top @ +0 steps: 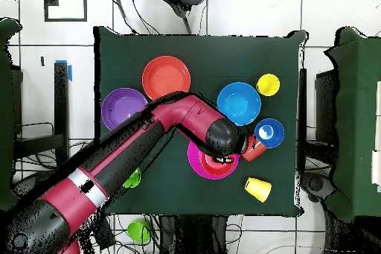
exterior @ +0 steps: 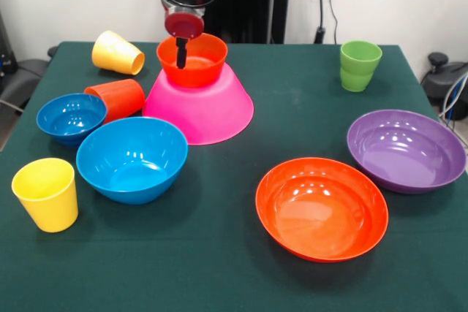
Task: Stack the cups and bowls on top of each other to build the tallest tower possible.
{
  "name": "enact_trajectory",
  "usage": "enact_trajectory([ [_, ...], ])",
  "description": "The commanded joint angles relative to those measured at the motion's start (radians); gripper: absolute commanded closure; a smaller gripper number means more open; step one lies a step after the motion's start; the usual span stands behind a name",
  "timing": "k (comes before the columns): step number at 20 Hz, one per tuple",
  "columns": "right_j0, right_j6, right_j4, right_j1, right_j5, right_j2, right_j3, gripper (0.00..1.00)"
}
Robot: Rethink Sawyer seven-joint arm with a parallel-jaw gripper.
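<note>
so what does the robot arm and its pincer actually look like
The arm is mostly glossy red with black sections and a white band with a small dark mark near the base. A rounded black housing caps its wrist. Below it in the front view sits a round red disc, with the pincer a slim black piece hanging down.

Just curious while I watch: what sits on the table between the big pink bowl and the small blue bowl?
In the front view, an orange-red cup lies on its side between the pink bowl and the small blue bowl.
</note>
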Motion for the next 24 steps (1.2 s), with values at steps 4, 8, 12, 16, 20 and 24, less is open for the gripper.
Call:
enact_trajectory([
  [4, -0.029, 0.287, 0.090, 0.075, 0.119, 0.113, -0.075, 0.00],
  [8, -0.051, 0.295, 0.099, 0.088, 0.137, 0.101, -0.091, 0.00],
  [12, -0.063, 0.235, 0.133, 0.066, 0.178, 0.117, -0.079, 0.00],
  [16, -0.060, 0.070, 0.168, -0.026, 0.178, 0.141, -0.013, 0.00],
  [20, -0.044, -0.141, 0.152, -0.133, 0.111, 0.145, 0.115, 0.00],
  [24, -0.040, -0.384, 0.124, -0.274, 0.073, 0.151, 0.301, 0.00],
])
